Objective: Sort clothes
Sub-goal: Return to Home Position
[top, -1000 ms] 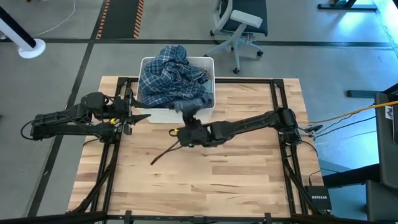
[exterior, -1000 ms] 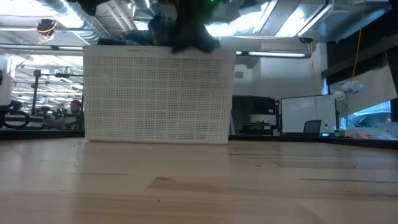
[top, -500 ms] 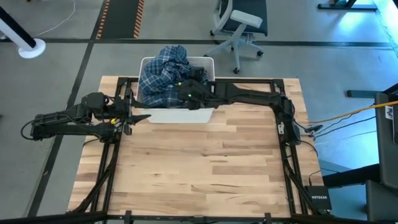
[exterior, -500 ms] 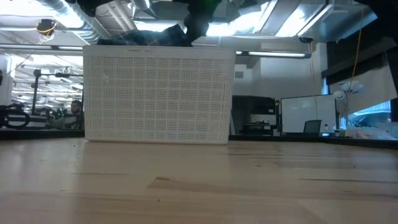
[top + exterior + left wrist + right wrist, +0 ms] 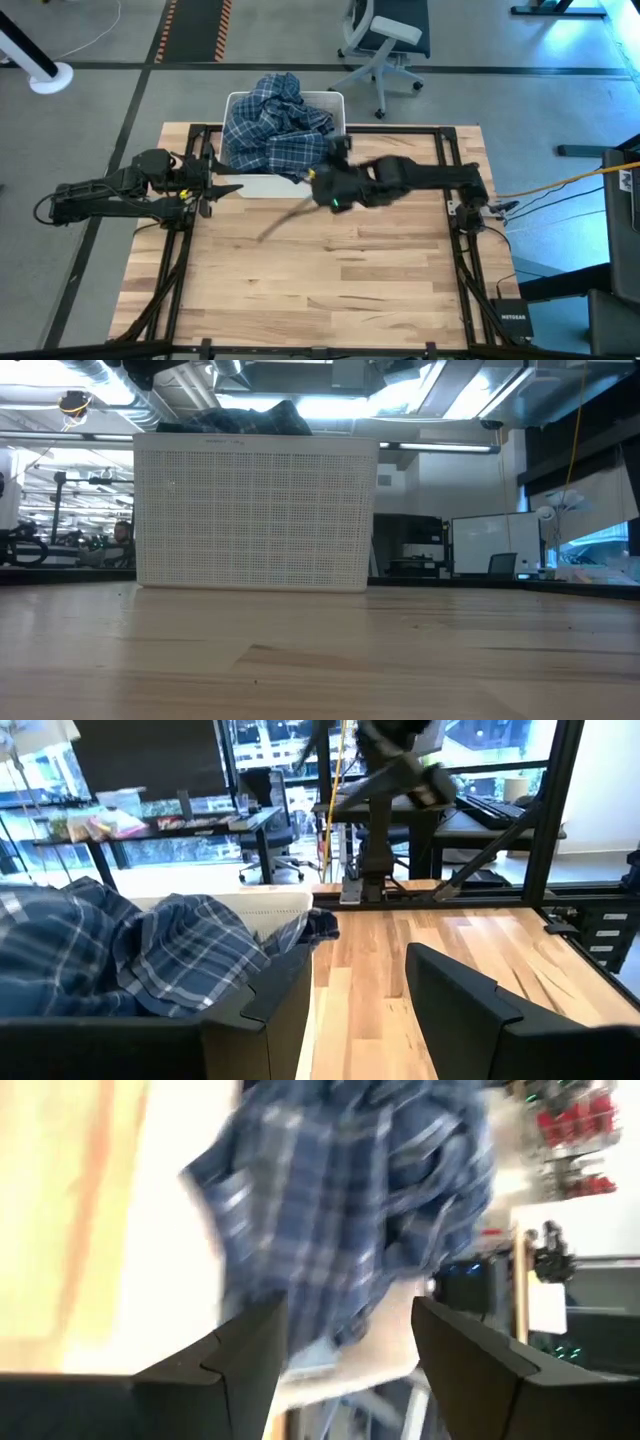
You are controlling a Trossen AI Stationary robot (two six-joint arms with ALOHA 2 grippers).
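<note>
A large blue-white plaid shirt (image 5: 275, 125) is heaped in the white bin (image 5: 335, 100) at the table's far edge; part of it hangs over the bin's near wall. The shirt also shows in the left wrist view (image 5: 120, 955) and, blurred, in the right wrist view (image 5: 340, 1210). In the low view dark cloth (image 5: 250, 418) peeks over the bin's (image 5: 255, 510) top. My right gripper (image 5: 318, 182) moves open above the table just near of the bin's right half, nothing between its fingers. My left gripper (image 5: 225, 188) waits open and level by the bin's near left corner.
Black frame rails (image 5: 450, 220) run along the table's left and right sides. The wooden top (image 5: 330, 280) lies bare near of the bin. An office chair (image 5: 385, 40) stands beyond the far edge. My right arm (image 5: 400, 775) shows high up in the left wrist view.
My right gripper went from above the table's middle toward the far edge and over the bin. It then drew back toward the near edge and rose, and is still moving just near of the bin. The plaid shirt has stayed heaped in the bin.
</note>
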